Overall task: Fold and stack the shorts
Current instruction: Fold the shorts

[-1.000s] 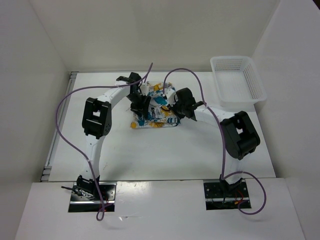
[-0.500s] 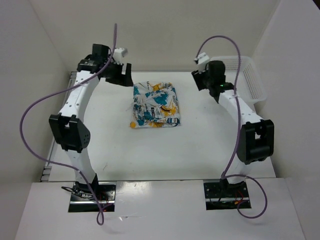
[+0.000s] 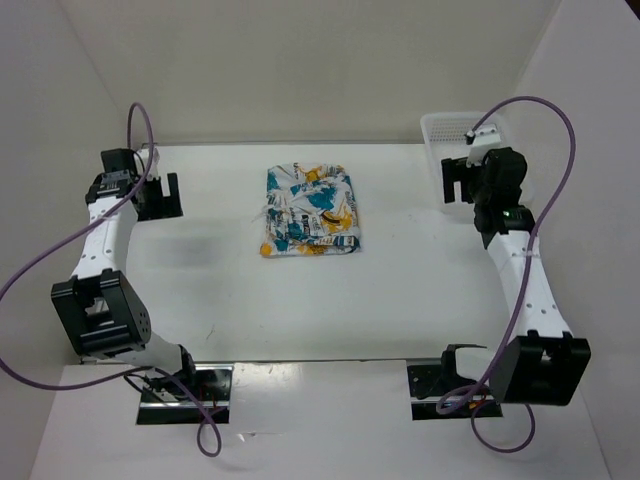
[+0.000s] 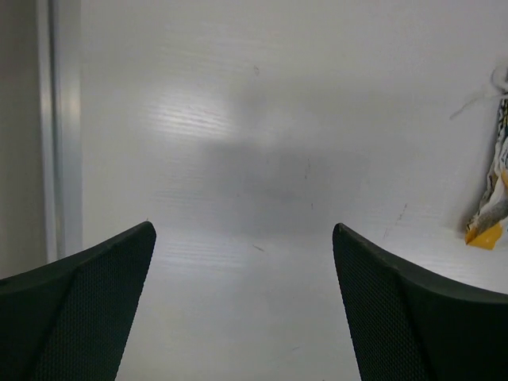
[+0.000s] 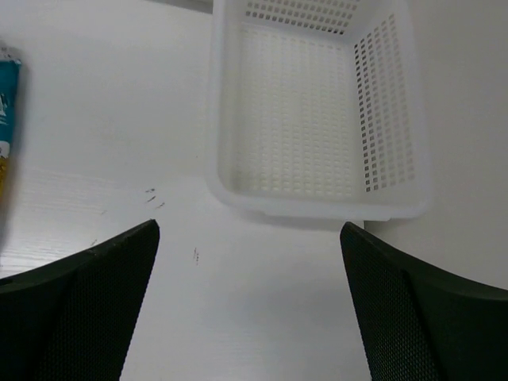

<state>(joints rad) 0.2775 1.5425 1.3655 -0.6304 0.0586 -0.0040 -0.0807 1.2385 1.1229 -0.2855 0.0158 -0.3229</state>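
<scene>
Shorts (image 3: 309,212): one printed packet, looks already folded, lying flat on the white table (image 3: 400,290), mid-table toward the far side, between the two arms. Nothing touches it.

Left gripper (image 3: 160,195): fingers spread wide, empty, out by the table's left edge. In the left wrist view, only bare table shows between the fingers (image 4: 119,270). A sliver of the shorts (image 4: 496,190) with a loose white drawstring sits at the right border. So the cloth lies off to this gripper's right, well apart.

Right gripper (image 3: 462,180): also released, nothing between the pads. It hangs near the right side, in front of the white mesh basket (image 3: 440,125). The right wrist view looks down into the basket (image 5: 317,206), which is empty. A teal strip of the shorts (image 5: 6,119) shows at the far left border. So the cloth lies to this gripper's left, well apart.

Key relation: the packet is roughly centred between the two grippers, and neither is clearly nearer. It looks near-square from above, so I can't call the long axis with confidence. The edges run roughly parallel to the table sides, and the right edge reads as the neater one.

Judgement: the fold looks done. No second pair or pile is in view, so what it stacks onto can't be told. Any next reach has to come inward from either side.
</scene>
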